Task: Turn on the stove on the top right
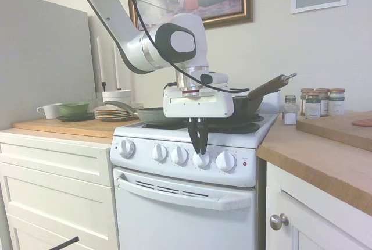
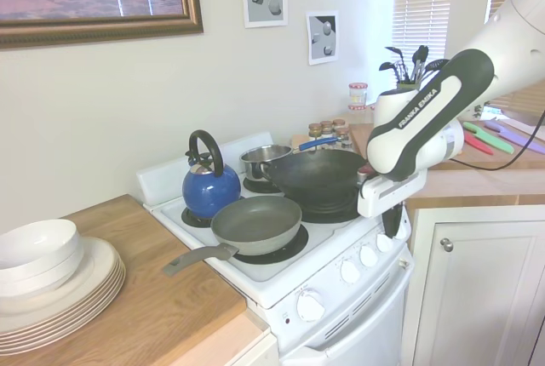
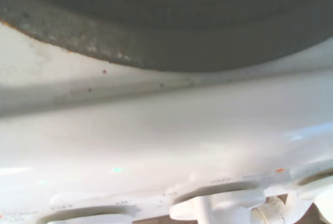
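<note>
The gripper is clamped on a stove knob (fourth from left); next it needs a firm twist.

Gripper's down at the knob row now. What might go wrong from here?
The gripper sits at the fourth knob of five closely spaced ones on the stove; if that is not the top-right burner's control, the wrong burner heats. The neighbouring knob is close, so the fingers could nudge it. A wok, frying pan and kettle sit on burners and may heat empty.
</note>
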Tool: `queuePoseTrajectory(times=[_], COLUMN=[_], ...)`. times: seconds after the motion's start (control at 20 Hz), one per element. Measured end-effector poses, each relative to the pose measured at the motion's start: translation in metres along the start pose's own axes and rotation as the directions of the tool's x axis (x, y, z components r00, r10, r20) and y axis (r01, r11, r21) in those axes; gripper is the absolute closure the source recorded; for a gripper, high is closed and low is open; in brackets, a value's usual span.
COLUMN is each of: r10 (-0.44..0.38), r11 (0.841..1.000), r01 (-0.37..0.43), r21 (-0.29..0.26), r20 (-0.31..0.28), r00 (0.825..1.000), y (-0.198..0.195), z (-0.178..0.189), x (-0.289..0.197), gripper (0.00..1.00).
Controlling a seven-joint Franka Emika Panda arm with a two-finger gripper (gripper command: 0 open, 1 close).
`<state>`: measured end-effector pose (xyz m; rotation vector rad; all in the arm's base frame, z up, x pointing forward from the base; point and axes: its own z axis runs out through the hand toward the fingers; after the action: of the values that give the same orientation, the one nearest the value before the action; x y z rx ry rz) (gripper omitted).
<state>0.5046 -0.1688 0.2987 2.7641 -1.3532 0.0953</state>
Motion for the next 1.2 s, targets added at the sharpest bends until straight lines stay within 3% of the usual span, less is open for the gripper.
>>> queuePoseTrajectory(times=[0.7, 1.2], r10=[-0.018, -0.007], r11=[1.0, 1.0], r01=[0.018, 0.008], r21=[-0.002, -0.024], r20=[0.007, 0.017], r00=[1.0, 1.0], y=[-0.018, -0.017], z=[0.008, 0.036], x=[-0.012, -0.016], gripper=[1.0, 1.0])
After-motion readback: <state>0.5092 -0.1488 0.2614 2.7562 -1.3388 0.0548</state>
